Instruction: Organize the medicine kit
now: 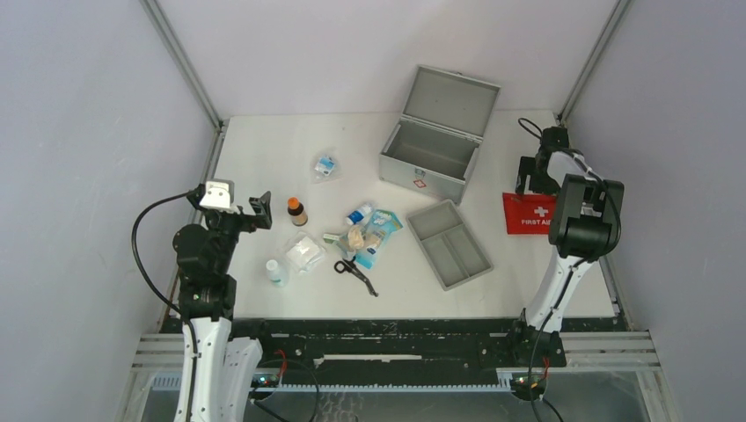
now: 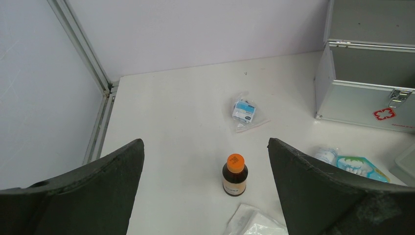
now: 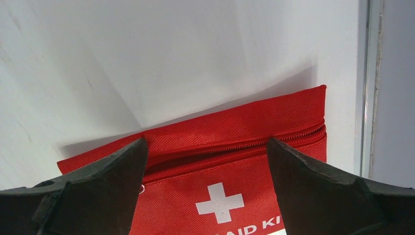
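Top external view shows the grey metal medicine kit box [image 1: 400,170] in the upper middle of the frame, with its lid standing open. The small things are spread out to the lower left of it, and a shallow grey tray with three parts [image 1: 466,257] sits just below it. The right gripper [image 1: 537,183] hangs at the right side of the frame, over the top edge of a flat red cloth first aid pouch [image 1: 530,214]. The box is up and to the left of this pouch, and the right arm is the nearer arm to the box. In the right wrist view the two fingers are wide apart and hold nothing. The pouch's long zip side runs from left to right, wider than the gap between them. I think the gripper must turn or pinch the thin top edge to lift it. The left gripper [image 1: 249,214] is at the left of the frame, also spread open and holding nothing. In the left wrist view a little brown bottle with an orange cap [image 2: 235,175] stands upright just ahead, in the gap between the fingers. The box is far off at the right edge.
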{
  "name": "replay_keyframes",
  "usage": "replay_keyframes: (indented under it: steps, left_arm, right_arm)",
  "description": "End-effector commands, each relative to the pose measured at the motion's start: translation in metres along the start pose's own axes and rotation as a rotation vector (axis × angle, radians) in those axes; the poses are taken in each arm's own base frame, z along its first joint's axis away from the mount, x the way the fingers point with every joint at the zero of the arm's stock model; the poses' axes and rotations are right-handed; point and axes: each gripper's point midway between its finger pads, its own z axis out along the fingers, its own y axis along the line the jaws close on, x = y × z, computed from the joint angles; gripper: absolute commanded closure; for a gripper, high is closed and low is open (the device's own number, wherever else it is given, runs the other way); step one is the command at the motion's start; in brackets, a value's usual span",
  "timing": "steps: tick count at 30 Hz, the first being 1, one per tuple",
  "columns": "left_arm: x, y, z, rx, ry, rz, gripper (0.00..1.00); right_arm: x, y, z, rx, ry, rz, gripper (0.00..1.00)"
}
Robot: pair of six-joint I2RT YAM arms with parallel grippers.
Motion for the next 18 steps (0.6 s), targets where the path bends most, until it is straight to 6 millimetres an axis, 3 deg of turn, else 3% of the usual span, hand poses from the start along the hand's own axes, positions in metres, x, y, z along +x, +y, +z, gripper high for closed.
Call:
replay_keyframes:
  steps: [1,5,12,15,18]
  left_arm:
    - [-0.017,-0.005,-0.002,0.025,-0.05,0.009,0.0]
    - [-0.017,-0.005,-0.003,0.023,-0.052,0.011,0.0]
    - [-0.017,-0.005,-0.003,0.024,-0.05,0.012,0.0]
    - [-0.017,-0.005,-0.003,0.023,-0.052,0.014,0.0]
    - [-0.019,-0.005,-0.004,0.023,-0.055,0.015,0.0]
  right_arm:
    - [0.016,0.013,-0.01,-0.09,0.079,-0.178,0.1]
    - [0.036,0.031,-0.021,-0.188,0.126,-0.349,0.13]
    - [0.07,0.044,-0.052,-0.235,0.115,-0.766,0.2]
    - [0.068,0.044,-0.072,-0.25,0.077,-0.77,0.21]
    - [0.063,0.033,-0.09,-0.273,0.037,-0.655,0.21]
